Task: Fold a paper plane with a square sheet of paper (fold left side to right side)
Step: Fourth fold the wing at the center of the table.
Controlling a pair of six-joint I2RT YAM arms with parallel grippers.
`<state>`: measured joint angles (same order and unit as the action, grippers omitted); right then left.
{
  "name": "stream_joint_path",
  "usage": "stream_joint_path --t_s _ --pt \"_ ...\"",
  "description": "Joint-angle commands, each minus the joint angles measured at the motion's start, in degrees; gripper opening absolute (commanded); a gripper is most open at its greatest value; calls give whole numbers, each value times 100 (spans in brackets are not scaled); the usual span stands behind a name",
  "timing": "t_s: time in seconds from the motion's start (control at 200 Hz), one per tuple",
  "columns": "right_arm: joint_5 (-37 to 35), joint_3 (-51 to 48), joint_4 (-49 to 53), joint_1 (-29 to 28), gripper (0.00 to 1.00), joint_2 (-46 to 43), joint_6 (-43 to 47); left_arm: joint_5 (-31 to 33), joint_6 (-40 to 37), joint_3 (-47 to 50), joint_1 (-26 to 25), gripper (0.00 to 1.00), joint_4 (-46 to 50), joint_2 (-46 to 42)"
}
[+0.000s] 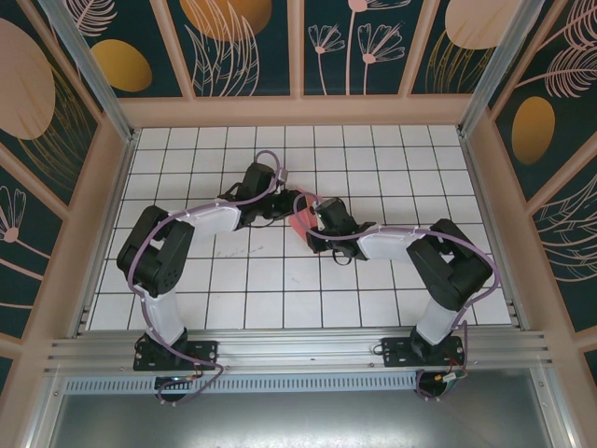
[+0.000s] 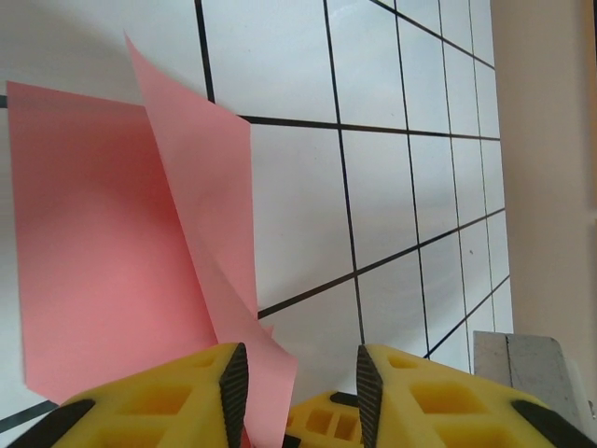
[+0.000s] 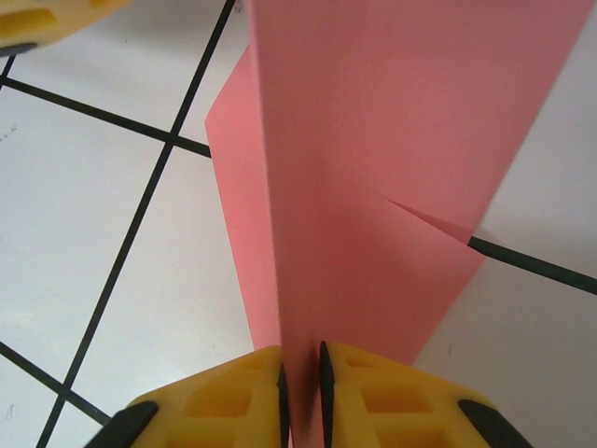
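Right gripper (image 3: 300, 373) is still closing, its two yellow fingers (image 3: 215, 401) nearing the square sheet of paper (image 3: 373, 140), which rises edge-on from between them! That coral-red paper stands up off the white gridded table (image 3: 84, 233), one flap lifted, another layer lying flat behind it, and a short crease shows toward the right of the wrist view. Over to the left gripper (image 2: 303, 373): jaws parted, white tabletop visible in the gap, and a raised corner of the sheet drops just beside one of its fingers, touching or not I can't tell. From above, both arms meet at mid-table, the red sheet tucked between the two grippers and partly hidden under them.
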<state>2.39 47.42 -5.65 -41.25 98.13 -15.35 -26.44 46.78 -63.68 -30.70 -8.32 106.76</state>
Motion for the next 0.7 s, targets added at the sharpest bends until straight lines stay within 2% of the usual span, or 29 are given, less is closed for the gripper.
stream_joint_path --t_s 0.0,0.16,0.33,0.545,0.696 --pt "13 -27 -14 -23 15 135 76 205 -94 119 28 42 137 -349" --pt "203 -25 -33 3 11 163 35 387 -129 381 184 48 194 -767" --pt "393 -81 -89 45 10 89 -9 603 -213 603 292 50 390 -1147" --pt "906 -325 -393 233 9 -14 -198 227 -136 761 275 43 154 -894" --pt "1324 -465 -616 395 8 -73 -299 91 -95 628 181 40 50 -376"
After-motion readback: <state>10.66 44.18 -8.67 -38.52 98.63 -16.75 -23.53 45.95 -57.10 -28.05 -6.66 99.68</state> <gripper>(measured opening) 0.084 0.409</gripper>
